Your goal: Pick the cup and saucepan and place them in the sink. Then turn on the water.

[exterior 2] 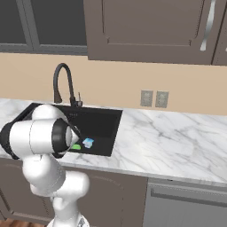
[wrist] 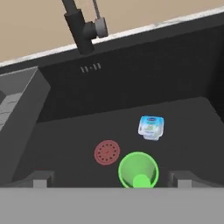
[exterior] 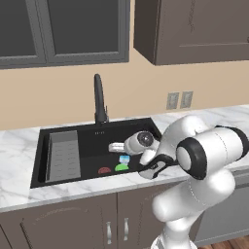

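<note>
Hand view: small blue-white packet [wrist: 151, 127] on sink [wrist: 131, 87] floor, label unreadable. Cup [wrist: 138, 169] stands upright beside red drain [wrist: 107, 152], directly below the wide-open jaws. Left base view adds grey rack [exterior: 63, 155] at sink's left end, faucet [exterior: 99, 99] behind. Arm bent forward over sink, wrist angled down.
</note>
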